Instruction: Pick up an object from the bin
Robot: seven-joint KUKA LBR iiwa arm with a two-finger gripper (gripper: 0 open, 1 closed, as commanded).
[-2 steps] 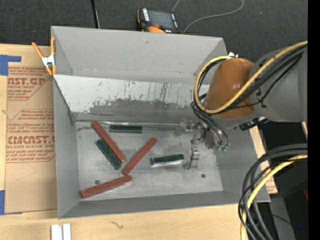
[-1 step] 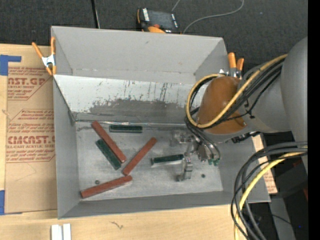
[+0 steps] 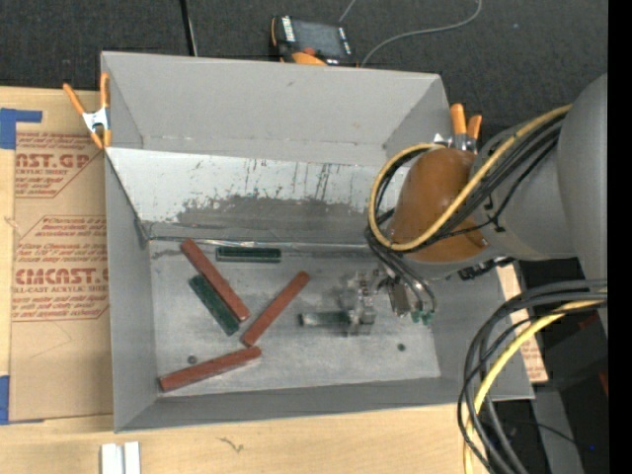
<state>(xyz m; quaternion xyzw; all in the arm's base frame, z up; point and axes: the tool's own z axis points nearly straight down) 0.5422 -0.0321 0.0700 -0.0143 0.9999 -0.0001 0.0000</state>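
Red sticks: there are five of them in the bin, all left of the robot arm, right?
No, the camera view shows three red sticks, not five: that one at the front left, one in the middle, one beside a green stick. All do lie in the bin, left of the arm.

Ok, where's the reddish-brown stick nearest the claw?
In the camera view, the reddish-brown stick lies diagonally mid-floor, just left of the claw, its lower end close to the front-left stick.
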